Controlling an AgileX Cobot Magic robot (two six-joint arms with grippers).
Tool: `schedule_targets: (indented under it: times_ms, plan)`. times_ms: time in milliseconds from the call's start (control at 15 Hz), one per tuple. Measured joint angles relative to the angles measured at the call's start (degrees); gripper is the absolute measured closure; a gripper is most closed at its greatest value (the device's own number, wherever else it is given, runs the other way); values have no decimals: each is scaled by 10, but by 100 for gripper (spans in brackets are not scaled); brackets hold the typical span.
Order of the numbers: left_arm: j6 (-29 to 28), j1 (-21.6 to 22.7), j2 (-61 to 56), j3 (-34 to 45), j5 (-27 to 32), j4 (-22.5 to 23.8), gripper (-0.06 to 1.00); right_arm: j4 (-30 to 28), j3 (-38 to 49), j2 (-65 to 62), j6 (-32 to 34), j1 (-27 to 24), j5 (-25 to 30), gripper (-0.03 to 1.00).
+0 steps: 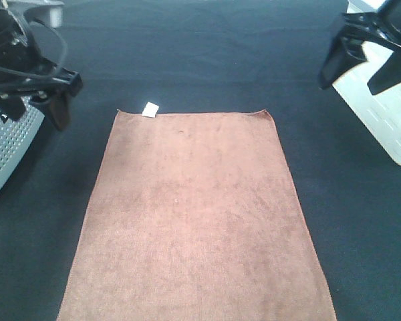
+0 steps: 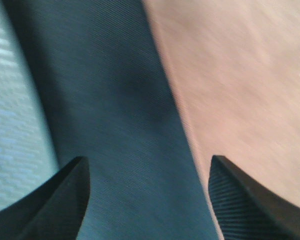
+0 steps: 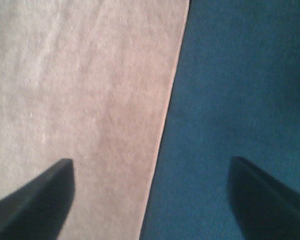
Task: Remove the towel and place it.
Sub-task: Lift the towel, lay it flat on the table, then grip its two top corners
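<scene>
The brown towel (image 1: 197, 221) lies flat on the black table cloth (image 1: 200, 60), its small white tag (image 1: 150, 109) at the far left corner. My left gripper (image 1: 37, 110) hovers open and empty above the cloth, left of the towel's far left corner. In the left wrist view the open gripper (image 2: 149, 192) straddles the towel's (image 2: 240, 85) left hem. My right gripper (image 1: 357, 77) hovers open and empty at the far right, off the towel. In the right wrist view the open gripper (image 3: 150, 192) straddles the towel's (image 3: 80, 90) right hem.
A perforated white basket (image 1: 10, 144) stands at the left edge, also in the left wrist view (image 2: 12, 115). A white tray-like container (image 1: 387, 114) stands at the right edge. Black cloth surrounds the towel on all visible sides.
</scene>
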Motion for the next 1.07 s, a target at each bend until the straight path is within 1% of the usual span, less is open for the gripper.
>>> schedule_targets:
  times_ms: [133,267,400,533,600,667,800,867,1000,1067]
  plan:
    - [-22,2,15,-5,-23,37,29,0,-13,29,19,0,2,15]
    - [-25,2,41,-12,-18,41,25,0,-13,42,22,0,0,15]
    - [-37,2,52,-12,-7,48,24,8,-14,42,23,0,-1,14]
    - [-30,4,57,-17,-10,49,23,17,-18,58,14,0,-1,14]
    - [-21,11,68,-32,-11,36,22,17,-29,78,14,0,-1,14]
    - [-3,24,87,-57,-9,14,19,17,-46,102,14,0,-1,14]
    - [33,55,136,-117,1,-50,16,17,-78,145,9,0,-2,14]
    - [41,70,166,-153,3,-77,15,17,-88,159,1,0,-6,14]
    - [45,84,222,-226,9,-103,15,19,-116,196,1,0,-14,14]
    - [47,84,244,-258,13,-104,15,19,-134,219,1,0,-15,14]
